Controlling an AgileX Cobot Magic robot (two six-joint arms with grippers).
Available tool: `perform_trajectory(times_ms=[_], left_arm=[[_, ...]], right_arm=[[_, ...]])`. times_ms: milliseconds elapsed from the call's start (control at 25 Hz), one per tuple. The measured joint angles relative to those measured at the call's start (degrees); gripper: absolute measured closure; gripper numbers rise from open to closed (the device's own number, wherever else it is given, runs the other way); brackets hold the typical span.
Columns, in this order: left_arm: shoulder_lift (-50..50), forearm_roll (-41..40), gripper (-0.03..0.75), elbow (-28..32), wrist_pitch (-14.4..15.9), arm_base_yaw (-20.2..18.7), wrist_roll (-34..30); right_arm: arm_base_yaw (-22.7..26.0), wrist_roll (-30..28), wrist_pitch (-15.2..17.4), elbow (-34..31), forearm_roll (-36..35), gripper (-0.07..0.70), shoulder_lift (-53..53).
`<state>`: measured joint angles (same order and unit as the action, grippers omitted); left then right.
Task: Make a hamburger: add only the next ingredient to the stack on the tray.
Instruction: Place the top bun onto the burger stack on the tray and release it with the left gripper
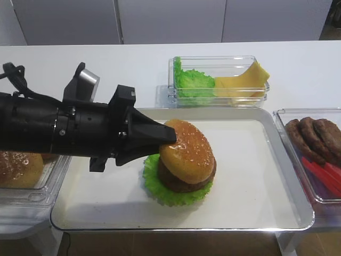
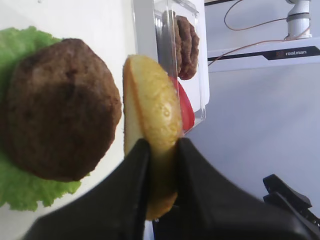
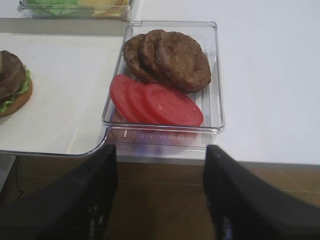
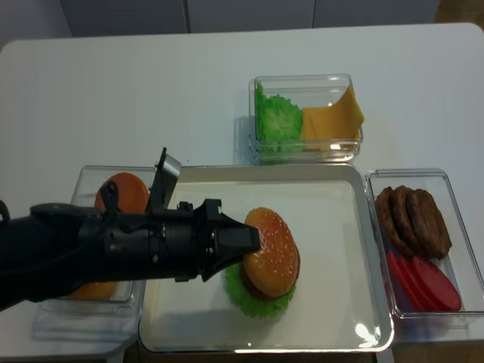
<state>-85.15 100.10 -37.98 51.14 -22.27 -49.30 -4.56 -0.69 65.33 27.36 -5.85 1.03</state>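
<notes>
Placing step in hand. Left tool (image 2: 161,150) clamped on the edge of the sesame bun top (image 1: 186,149), held tilted over the patty (image 2: 60,107) and lettuce (image 1: 169,188) near the middle of the tray (image 1: 256,210); contact with the patty cannot be told. Next, probably: level the bun, centre and lower it onto the patty, then let go. Right tool (image 3: 160,192) part open, empty, hanging off the tabletop edge beside the box of patties and tomato slices (image 3: 157,102).
</notes>
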Motion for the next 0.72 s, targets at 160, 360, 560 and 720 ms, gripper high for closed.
perform_trajectory(times_ms=[160, 360, 560, 720], left_arm=[[0.0, 0.0, 0.607, 0.0, -0.1, 0.0, 0.0], [0.0, 0.0, 0.608, 0.0, -1.6, 0.0, 0.0], [-0.1, 0.0, 0.608, 0.0, -2.0, 0.0, 0.0], [-0.3, 0.0, 0.608, -0.9, -1.2, 0.0, 0.0]], right_arm=[[0.0, 0.0, 0.0, 0.0, 0.0, 0.216, 0.0], [0.0, 0.0, 0.0, 0.0, 0.0, 0.216, 0.0], [0.0, 0.0, 0.0, 0.0, 0.0, 0.216, 0.0], [0.0, 0.0, 0.0, 0.0, 0.0, 0.216, 0.0]])
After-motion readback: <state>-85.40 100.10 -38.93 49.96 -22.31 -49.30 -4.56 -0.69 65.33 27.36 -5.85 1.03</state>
